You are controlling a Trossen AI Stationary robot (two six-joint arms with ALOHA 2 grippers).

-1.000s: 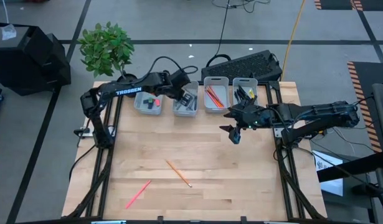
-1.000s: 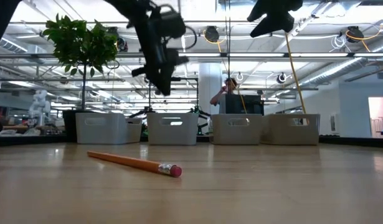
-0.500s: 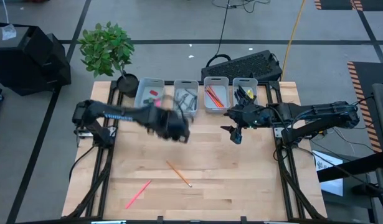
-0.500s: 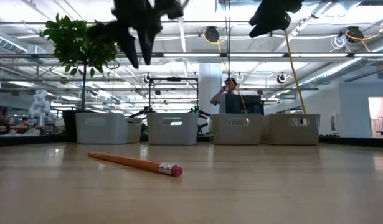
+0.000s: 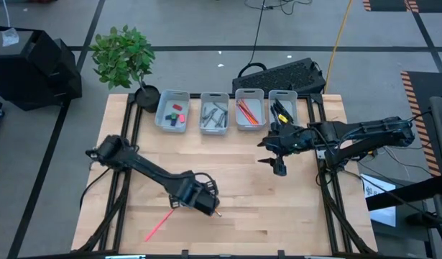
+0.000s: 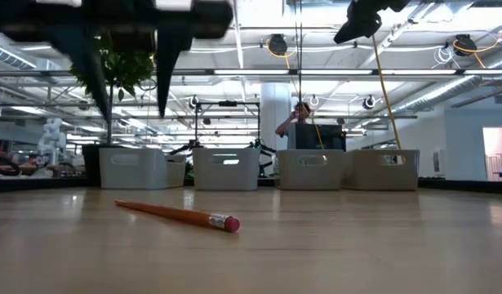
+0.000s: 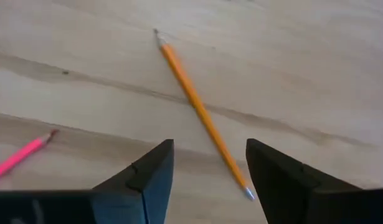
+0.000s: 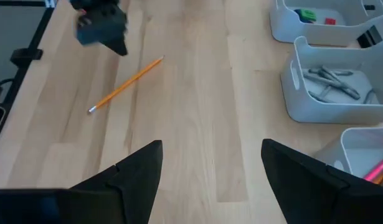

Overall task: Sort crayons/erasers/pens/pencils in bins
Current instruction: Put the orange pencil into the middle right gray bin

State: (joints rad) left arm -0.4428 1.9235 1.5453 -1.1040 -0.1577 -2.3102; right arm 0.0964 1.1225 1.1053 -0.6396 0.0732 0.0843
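Observation:
An orange pencil [image 7: 197, 106] with a pink rubber end [image 6: 226, 223] lies flat on the table near its front middle. My left gripper [image 7: 207, 168] hangs open just above it, one finger on each side and touching nothing; it also shows from above [image 5: 206, 203]. A pink stick [image 5: 159, 224] lies to the pencil's left. Several bins [image 5: 214, 113] stand in a row at the far edge; the leftmost [image 5: 172, 111] holds the erasers [image 5: 177, 112]. My right gripper [image 5: 279, 167] hovers open and empty in front of the rightmost bin [image 5: 282, 106].
A black plant pot [image 5: 145, 95] stands at the far left corner, beside the bins. A black case lies beyond the table's far edge. The second bin holds grey sticks [image 8: 331, 81] and the third red ones [image 5: 247, 109]. Bare wood stretches between the bins and the pencil.
My left gripper has swung from above the bins at the far edge toward the near edge and come down over the orange pencil. My right gripper has shifted a little toward the near edge. The pencil and the pink stick have not moved.

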